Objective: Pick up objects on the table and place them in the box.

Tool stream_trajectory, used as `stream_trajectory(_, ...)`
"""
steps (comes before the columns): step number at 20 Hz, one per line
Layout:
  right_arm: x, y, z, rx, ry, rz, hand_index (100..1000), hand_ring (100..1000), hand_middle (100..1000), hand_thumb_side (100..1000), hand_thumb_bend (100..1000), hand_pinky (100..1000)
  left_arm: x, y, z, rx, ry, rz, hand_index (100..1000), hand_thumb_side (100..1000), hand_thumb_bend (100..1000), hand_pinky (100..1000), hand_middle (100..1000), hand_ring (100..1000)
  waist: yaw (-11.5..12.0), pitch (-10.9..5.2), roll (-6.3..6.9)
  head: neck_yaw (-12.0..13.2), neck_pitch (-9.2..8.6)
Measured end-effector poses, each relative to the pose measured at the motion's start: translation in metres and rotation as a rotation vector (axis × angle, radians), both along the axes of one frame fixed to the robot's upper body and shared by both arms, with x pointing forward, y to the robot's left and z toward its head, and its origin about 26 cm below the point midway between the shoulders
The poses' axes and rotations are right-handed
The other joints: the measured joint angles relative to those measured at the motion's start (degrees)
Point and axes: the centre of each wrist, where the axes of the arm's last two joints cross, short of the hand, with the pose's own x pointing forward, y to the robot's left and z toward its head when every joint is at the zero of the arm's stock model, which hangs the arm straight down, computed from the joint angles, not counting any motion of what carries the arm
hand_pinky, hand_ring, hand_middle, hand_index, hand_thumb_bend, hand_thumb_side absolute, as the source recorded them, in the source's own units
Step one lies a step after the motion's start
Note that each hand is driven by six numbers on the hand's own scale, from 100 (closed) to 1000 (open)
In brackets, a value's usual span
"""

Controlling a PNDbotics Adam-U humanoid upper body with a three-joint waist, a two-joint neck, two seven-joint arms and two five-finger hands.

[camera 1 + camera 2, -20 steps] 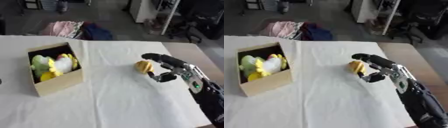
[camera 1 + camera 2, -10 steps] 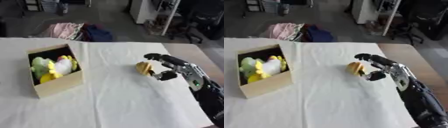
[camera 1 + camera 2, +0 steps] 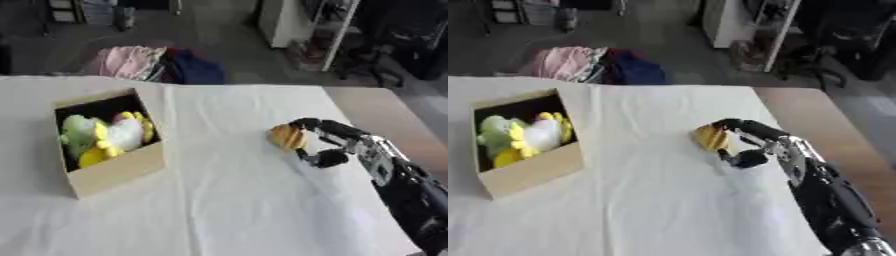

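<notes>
Soft toys point(image 3: 105, 137) are already held in the box point(image 3: 118, 172) at left; a yellow object point(image 3: 287, 137) is clasped by the curled right hand point(image 3: 331, 143), not yet boxed.

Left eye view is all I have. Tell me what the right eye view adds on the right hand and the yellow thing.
Observer: There the right hand has its fingers curled over the top of the yellow thing, with the thumb lower, beside it.
Operator: Report the table's right side.
Observer: A wider strip of bare wooden top shows beyond the white cloth.
Operator: Check the left hand.
Observer: It shows in neither view.
</notes>
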Motion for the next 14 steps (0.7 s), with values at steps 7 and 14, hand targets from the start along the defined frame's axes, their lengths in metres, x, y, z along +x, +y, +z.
stream_trajectory(7, 0.0029, 0.0032, 0.0024, -0.027, -0.061, -0.007, 612, 660, 430, 219, 100, 769, 0.0000, 0.0000, 0.0000, 0.000, 0.000, 0.000, 741, 601, 100, 725, 558, 697, 0.0, 0.00, 0.00, -0.2, 0.00)
stream_trajectory(14, 0.0039, 0.0068, 0.0007, -0.024, -0.153, -0.011, 375, 530, 226, 205, 100, 699, 0.0000, -0.0001, 0.0000, 0.000, 0.000, 0.000, 741, 600, 100, 724, 558, 698, 0.0, 0.00, 0.00, -0.2, 0.00)
